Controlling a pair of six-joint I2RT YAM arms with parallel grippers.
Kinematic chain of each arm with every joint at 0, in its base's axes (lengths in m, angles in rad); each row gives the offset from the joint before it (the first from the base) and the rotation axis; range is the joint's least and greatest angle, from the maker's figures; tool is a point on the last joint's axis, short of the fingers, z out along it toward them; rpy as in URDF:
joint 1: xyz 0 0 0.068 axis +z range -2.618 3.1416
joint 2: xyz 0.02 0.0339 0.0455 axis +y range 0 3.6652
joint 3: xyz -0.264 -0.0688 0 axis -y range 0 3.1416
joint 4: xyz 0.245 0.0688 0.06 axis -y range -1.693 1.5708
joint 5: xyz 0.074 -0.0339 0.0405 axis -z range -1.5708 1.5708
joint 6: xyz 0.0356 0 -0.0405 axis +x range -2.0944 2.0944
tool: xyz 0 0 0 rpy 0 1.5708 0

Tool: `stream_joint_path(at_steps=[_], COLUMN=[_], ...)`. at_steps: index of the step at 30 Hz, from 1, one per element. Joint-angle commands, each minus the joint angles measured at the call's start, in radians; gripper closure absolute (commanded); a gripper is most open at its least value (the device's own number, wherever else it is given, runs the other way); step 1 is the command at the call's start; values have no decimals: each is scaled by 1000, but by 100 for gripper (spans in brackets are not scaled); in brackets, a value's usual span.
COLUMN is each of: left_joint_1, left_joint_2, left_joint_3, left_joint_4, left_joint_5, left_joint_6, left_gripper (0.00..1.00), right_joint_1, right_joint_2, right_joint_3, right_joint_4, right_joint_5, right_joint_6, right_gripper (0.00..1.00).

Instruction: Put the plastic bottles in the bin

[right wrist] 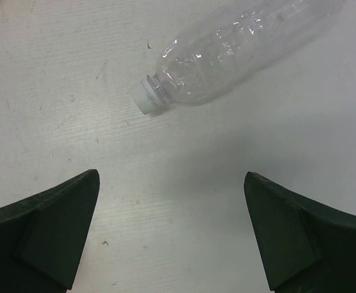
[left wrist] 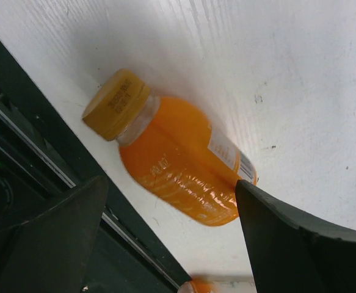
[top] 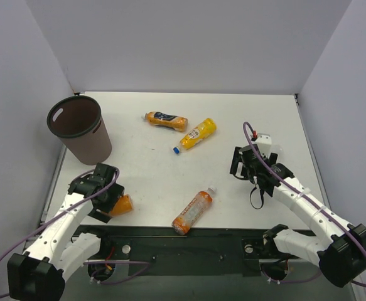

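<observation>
1. Left tool point(left wrist: 168, 189): fingers apart, straddling a stubby orange bottle point(left wrist: 178, 165). It lies on its side on the bench point(left wrist: 287, 61), nearward of the bin point(top: 76, 128). Yellow cap, white label strip; print too blurred to read.
2. Right tool point(right wrist: 171, 176): fingers apart, gripping nothing, facing a clear bottle point(right wrist: 239, 49) lying flat, far right of the bin.
3. Right of the bin lie a dark-blue-labelled bottle point(top: 166, 120), a yellow bottle point(top: 197, 134) and, nearer, a long orange bottle point(top: 193, 211); labels unreadable.
4. Both arms reach forward, wrists pitched down.
</observation>
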Motion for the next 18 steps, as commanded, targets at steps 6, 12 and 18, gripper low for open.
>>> stream_joint_path(at_steps=[6, 12, 18], left_joint_1=[34, 19, 11], left_joint_2=[73, 202, 240], left_joint_3=[-27, 10, -6], left_joint_4=[171, 201, 235], left_joint_5=[1, 19, -1], left_joint_6=[-182, -126, -99], left_gripper=[3, 3, 12], right_joint_1=[-2, -2, -5], right_joint_2=[-37, -46, -64], right_joint_3=[-24, -33, -42], right_joint_4=[6, -5, 0], right_joint_5=[5, 20, 31], right_joint_6=[4, 12, 10], right_gripper=[0, 0, 0])
